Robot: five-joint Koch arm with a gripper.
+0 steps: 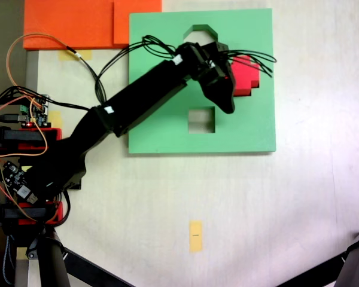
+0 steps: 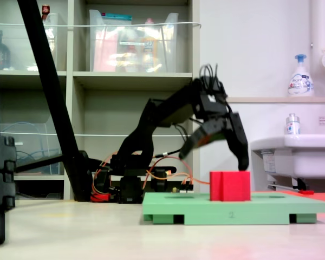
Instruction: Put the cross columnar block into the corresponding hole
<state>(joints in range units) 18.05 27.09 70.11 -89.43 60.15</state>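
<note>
Board (image 1: 167, 128): green, flat on the worktop (image 1: 257, 209).
Gripper (image 2: 222, 149): jaws spread wide, holding nothing, above and just left of the block in the side view.
Block (image 2: 230, 186): red, upright on the board's right part, apparently seated in the cross hole.
Hole: hidden under the block.

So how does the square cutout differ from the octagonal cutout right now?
In the fixed view from above, the square cutout has four straight sides and sits near the green foam board's lower middle; the octagonal cutout has angled corners and sits near the top edge. The square shows almost whole, while the arm and cables cover the octagon's lower part. Both are open, with no block in them.
</note>
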